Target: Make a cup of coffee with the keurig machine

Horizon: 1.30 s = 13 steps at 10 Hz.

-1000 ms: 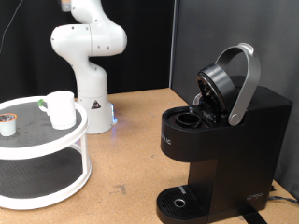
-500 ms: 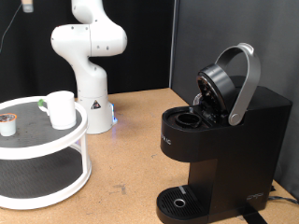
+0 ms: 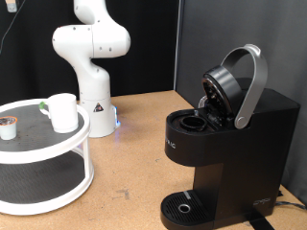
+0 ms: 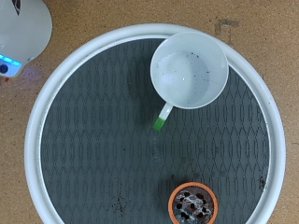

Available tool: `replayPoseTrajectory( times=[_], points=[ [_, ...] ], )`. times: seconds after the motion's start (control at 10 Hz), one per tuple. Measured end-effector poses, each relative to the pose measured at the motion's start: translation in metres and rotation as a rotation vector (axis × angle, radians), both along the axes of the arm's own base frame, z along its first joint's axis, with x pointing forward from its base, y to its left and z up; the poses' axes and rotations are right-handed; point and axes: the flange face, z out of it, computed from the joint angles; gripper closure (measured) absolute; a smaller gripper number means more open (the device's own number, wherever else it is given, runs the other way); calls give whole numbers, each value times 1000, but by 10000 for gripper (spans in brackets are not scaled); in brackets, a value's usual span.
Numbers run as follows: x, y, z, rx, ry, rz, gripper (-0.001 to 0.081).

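Observation:
The white cup (image 3: pixel 62 111) stands upright on the top shelf of a white round two-tier stand (image 3: pixel 84 144), at the exterior view's left. In the wrist view the cup (image 4: pixel 190 70) is seen from above, empty, with a greenish bit (image 4: pixel 163 119) at its handle. The black keurig machine (image 3: pixel 230 144) stands at the right with its brew head open and its grey handle (image 3: pixel 249 86) raised. Only a small pale bit of my gripper (image 3: pixel 11 5) shows at the top left edge, high above the stand. No fingers show in the wrist view.
A small pod with a brown top (image 3: pixel 8 126) sits on the same shelf, to the left of the cup; it also shows in the wrist view (image 4: pixel 192 203). The white robot base (image 3: pixel 93 91) stands behind the stand. The machine's round drip tray (image 3: pixel 182 206) is bare.
The pale bit of my hand at the top edge has moved left over the stand. The cup, the pod and the machine have not moved.

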Motion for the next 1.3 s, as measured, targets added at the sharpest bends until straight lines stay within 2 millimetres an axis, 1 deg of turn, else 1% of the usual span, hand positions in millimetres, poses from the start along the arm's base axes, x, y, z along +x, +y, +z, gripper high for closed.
replayPoseTrajectory(
  times=[0.2, 0.3, 0.6, 0.8, 0.9, 1.1, 1.3],
  points=[
    [2, 0, -9, 4, 4, 4, 6],
    [6, -2, -19, 5, -9, 0, 6],
    [21, -14, -67, -16, -31, -10, 6],
    [29, -22, -99, -76, -24, -19, 6],
    [32, -25, -109, -100, -22, -32, 6],
    [31, -24, -110, -87, -12, -15, 6],
    [29, -27, -116, -77, -12, -2, 6]
  ],
)
